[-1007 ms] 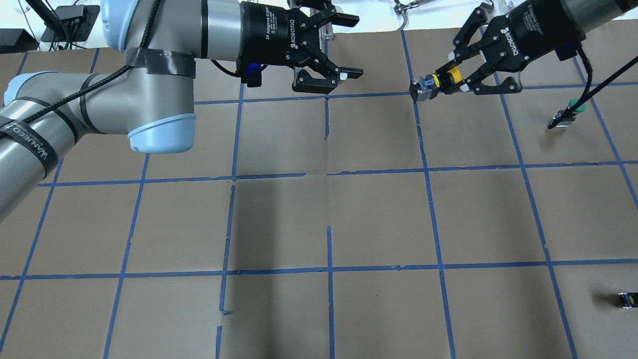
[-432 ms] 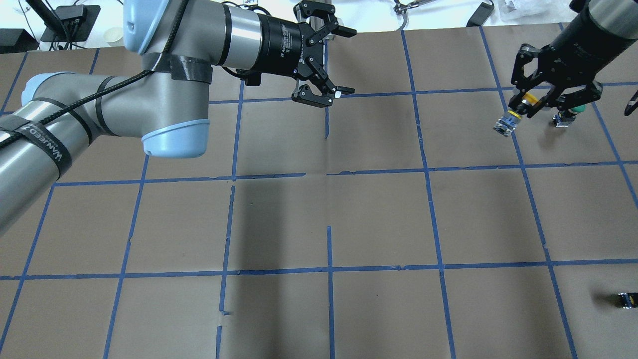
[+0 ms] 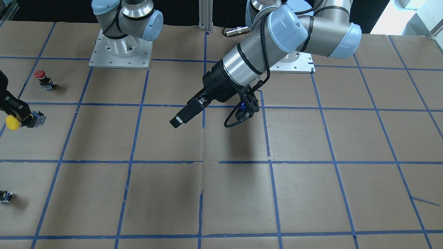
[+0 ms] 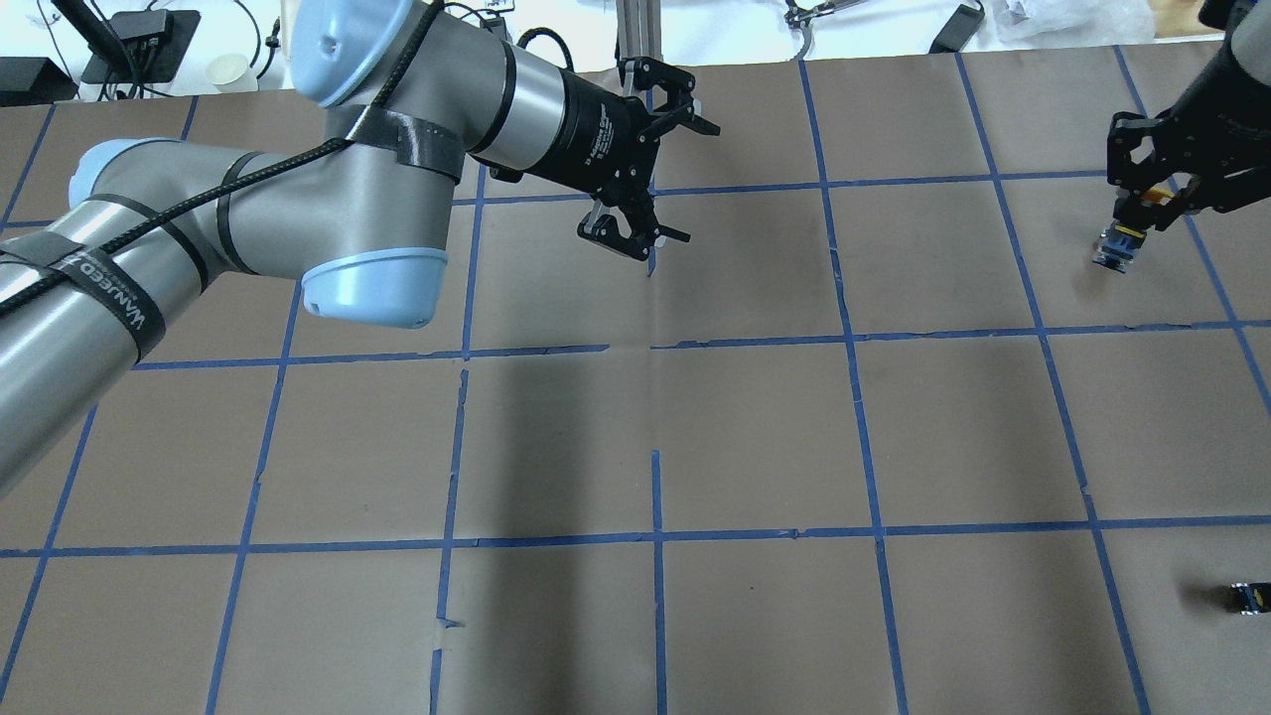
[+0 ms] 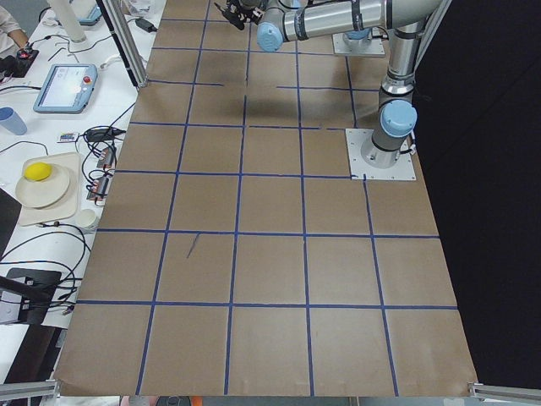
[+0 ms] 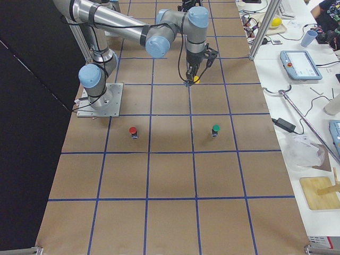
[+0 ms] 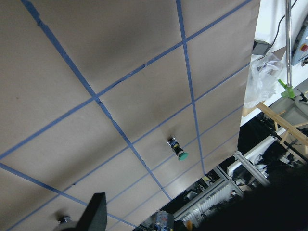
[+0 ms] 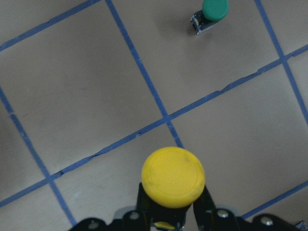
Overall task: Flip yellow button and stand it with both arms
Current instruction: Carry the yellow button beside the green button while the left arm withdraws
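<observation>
Awaiting release: yellow button [image 8: 173,177], low centre in the right wrist view, cap toward the camera, was clenched in the right gripper [image 4: 1137,214] at the overhead's right edge. Its base pointed down well above the surface [image 4: 755,427], not touching it. The flip appeared done, with standing and release left. Left gripper [image 4: 698,184], upper centre, was splayed and empty.

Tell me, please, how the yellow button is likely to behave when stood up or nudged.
Probably rigid: the button shows no bending in the right hand's pinch. Likely tippy when stood, since its broad round cap sits atop a small base. Laid sideways, that cap might let it roll in an arc.
</observation>
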`<state>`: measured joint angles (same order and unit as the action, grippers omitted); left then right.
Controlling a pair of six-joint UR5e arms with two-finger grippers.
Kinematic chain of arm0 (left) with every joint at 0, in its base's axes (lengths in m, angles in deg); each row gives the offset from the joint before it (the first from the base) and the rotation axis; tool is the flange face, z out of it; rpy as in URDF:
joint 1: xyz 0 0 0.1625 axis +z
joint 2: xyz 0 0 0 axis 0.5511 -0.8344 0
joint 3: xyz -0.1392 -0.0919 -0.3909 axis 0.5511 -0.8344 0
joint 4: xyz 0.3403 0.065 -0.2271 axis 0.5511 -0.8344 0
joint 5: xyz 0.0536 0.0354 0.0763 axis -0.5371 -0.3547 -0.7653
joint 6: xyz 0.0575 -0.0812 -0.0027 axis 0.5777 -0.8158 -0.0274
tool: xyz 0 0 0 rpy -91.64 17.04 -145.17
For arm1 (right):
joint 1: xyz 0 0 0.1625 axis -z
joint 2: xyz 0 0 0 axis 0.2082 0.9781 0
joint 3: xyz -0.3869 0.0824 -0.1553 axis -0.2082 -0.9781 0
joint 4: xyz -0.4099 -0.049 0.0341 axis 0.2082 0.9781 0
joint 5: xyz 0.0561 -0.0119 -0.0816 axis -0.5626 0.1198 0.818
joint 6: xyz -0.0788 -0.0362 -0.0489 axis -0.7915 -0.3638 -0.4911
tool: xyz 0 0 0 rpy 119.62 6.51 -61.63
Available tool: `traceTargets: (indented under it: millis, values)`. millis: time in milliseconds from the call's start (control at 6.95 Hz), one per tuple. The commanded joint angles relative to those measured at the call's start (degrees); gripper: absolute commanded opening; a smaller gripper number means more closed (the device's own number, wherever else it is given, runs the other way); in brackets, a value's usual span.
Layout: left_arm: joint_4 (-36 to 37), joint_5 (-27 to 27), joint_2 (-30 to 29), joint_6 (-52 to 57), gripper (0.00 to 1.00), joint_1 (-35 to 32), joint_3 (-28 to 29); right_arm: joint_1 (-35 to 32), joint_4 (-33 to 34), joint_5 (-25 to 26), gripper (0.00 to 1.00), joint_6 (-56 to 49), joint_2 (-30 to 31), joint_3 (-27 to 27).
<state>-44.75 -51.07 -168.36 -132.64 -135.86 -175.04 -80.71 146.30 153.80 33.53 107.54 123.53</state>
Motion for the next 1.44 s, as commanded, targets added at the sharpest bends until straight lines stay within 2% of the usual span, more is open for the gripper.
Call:
traceTargets:
  millis: [0,144,432,719,1007,1151,1295]
  values:
    - [-16.92,-7.02,3.53,17.62,0.98,-0.24,4.05,3.02,13.45,4.49,0.02,3.63,-0.06,8.59]
    - [-25.81,-10.79,7.82,26.51,0.99,0.46,3.99,4.25,20.64,5.36,0.02,4.68,-0.24,12.54]
    - [-40.59,-20.35,17.14,45.13,0.99,3.79,2.93,4.53,32.44,11.50,0.01,9.86,-3.29,17.40]
    - [-41.55,-28.03,19.29,61.40,0.99,9.05,3.19,4.62,38.79,17.38,0.00,17.91,-7.95,19.42]
    - [-41.63,-29.55,20.69,75.22,0.99,14.33,3.81,4.62,52.46,20.21,0.00,18.49,-11.21,25.81]
    - [-42.50,-29.73,21.57,79.38,0.99,15.22,3.64,4.53,57.14,24.66,0.00,18.40,-12.18,27.85]
    - [-42.51,-31.30,22.27,80.11,1.00,15.23,2.68,4.53,57.62,25.93,0.00,18.75,-12.28,27.96]
